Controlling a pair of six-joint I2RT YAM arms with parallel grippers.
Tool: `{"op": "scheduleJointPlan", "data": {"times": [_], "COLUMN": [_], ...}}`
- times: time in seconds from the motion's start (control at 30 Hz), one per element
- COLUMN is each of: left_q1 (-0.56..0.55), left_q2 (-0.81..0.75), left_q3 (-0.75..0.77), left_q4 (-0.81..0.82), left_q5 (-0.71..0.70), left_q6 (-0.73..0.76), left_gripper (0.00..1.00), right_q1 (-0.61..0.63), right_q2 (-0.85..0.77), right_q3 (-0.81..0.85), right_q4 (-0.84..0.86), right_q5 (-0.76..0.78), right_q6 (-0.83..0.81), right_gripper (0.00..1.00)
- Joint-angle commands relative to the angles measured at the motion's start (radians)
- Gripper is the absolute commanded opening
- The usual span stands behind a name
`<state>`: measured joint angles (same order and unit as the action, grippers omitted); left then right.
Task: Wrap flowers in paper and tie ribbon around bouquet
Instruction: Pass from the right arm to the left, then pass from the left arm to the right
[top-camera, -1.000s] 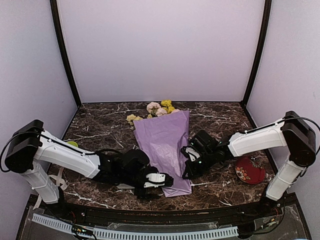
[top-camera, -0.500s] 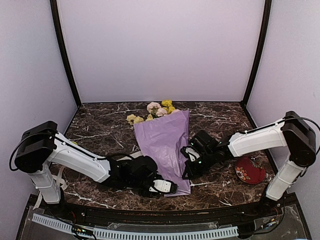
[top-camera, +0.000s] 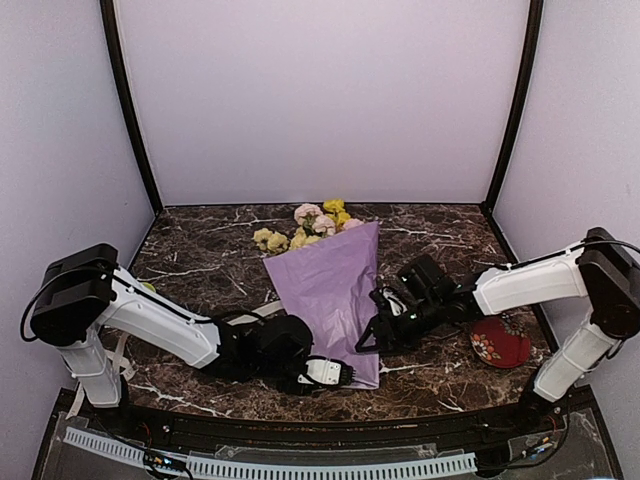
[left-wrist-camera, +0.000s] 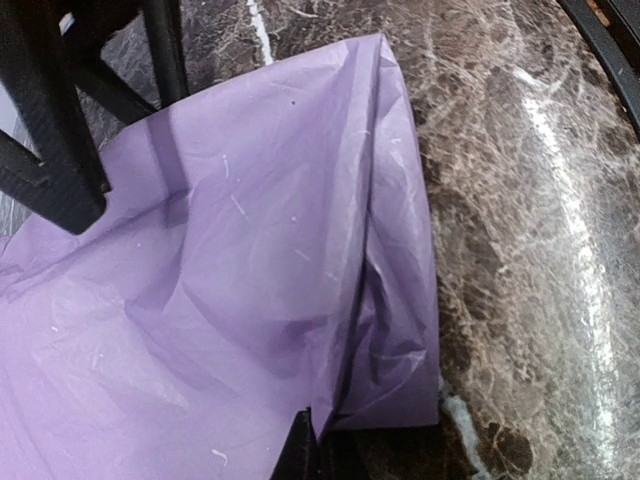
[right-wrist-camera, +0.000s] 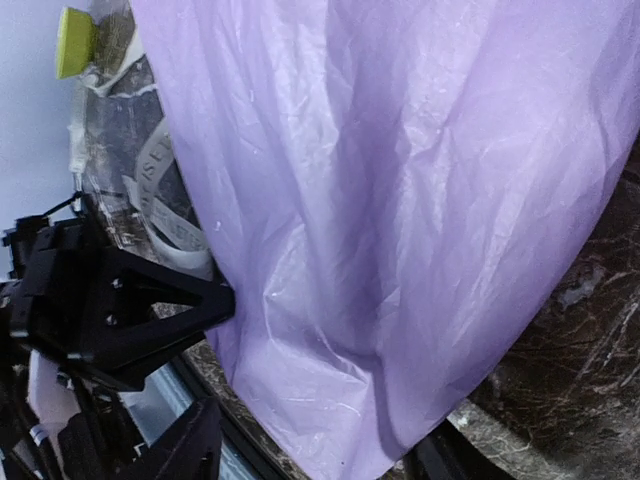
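Two things changed in the last second. My left pincer (top-camera: 343, 373), which stood open beside the near corner of the paper (top-camera: 330, 285), has slid in and clamped down. It seems to have that corner's folded edge nipped between its tips. My right pincer (top-camera: 372, 335), tight on the paper's right edge until now, has let its jaws part. In its wrist view the fold lies loose between them, gripped by nothing.

I read this as a handover: the left keeps the paper folded shut so the right is free to take a new grip on it. The ribbon lies on the desk (top-camera: 200, 250) beyond the paper's left side and is not yet round anything.

The flowers (top-camera: 318, 220) sit at the paper's far, wide end, with their heads poking out past its edge.

Count: one sheet of paper, one bunch of flowers (single heads too small to tally), one ribbon, one red plate (top-camera: 500, 340) by the right arm, and two pincers.
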<state>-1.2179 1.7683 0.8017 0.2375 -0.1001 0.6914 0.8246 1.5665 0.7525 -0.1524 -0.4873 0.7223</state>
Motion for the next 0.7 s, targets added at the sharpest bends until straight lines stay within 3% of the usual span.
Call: {"op": "scheduleJointPlan", "data": {"times": [0.0, 0.37, 0.5, 0.67], "left_q1": [0.000, 0.007, 0.017, 0.021], "left_q2": [-0.045, -0.098, -0.101, -0.091], "left_q3": [-0.047, -0.124, -0.127, -0.127], "left_q4": [0.103, 0.276, 0.300, 0.314], "left_q5": [-0.015, 0.023, 0.035, 0.053], "left_q6": [-0.051, -0.151, -0.156, -0.167], "left_gripper": [0.00, 0.00, 0.00, 0.00], "right_q1": [-0.067, -0.079, -0.078, -0.067], "right_q2": [-0.011, 0.123, 0.162, 0.183], "right_q3": [-0.139, -0.218, -0.254, -0.221], "right_q4": [0.303, 0.667, 0.890, 0.895], "right_q5": [-0.243, -0.345, -0.353, -0.339], "right_q6": [0.232, 0.502, 0.639, 0.644], "right_gripper": [0.67, 0.75, 0.73, 0.66]}}
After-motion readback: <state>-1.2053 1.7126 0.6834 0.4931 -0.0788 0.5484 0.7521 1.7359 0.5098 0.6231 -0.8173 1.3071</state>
